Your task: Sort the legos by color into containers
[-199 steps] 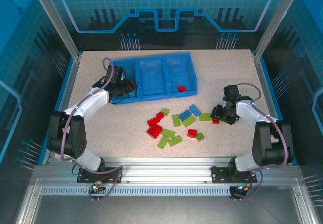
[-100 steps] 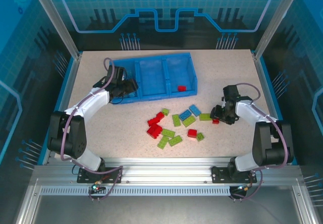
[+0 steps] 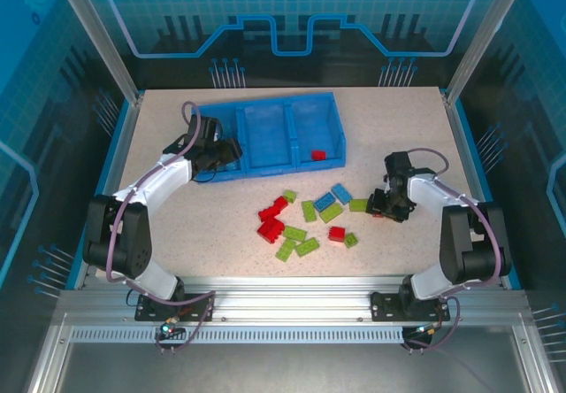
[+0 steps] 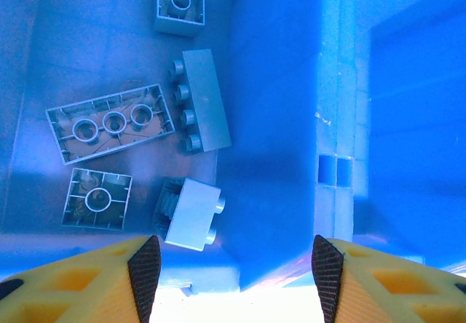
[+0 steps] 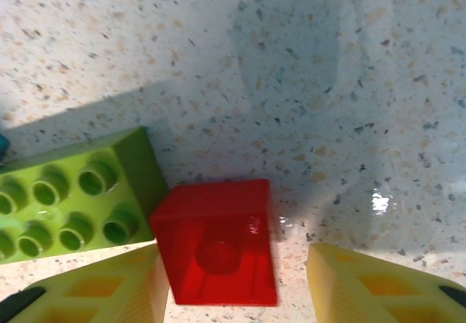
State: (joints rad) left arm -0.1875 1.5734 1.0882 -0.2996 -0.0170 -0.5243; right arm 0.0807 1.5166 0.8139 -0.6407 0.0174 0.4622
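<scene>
**A:** Table first: what is sitting on it?

**B:** The blue tray is lying at the far left, its three compartments side by side. Loose legos are lying scattered on the near side of it, in red, lime and light blue.

**A:** And the grippers?

**B:** The left gripper is hanging over the tray's left compartment with its jaws standing released and nothing between them. Light blue bricks are lying in that compartment below it. One red piece is lying in the right compartment.

**A:** The right one?

**B:** The right gripper is straddling a small red brick on the table, to the right of the scatter. One finger is sitting against it and the other is standing apart, so the jaws are not clamping it. A lime brick is lying just beside it, touching its corner.
</scene>
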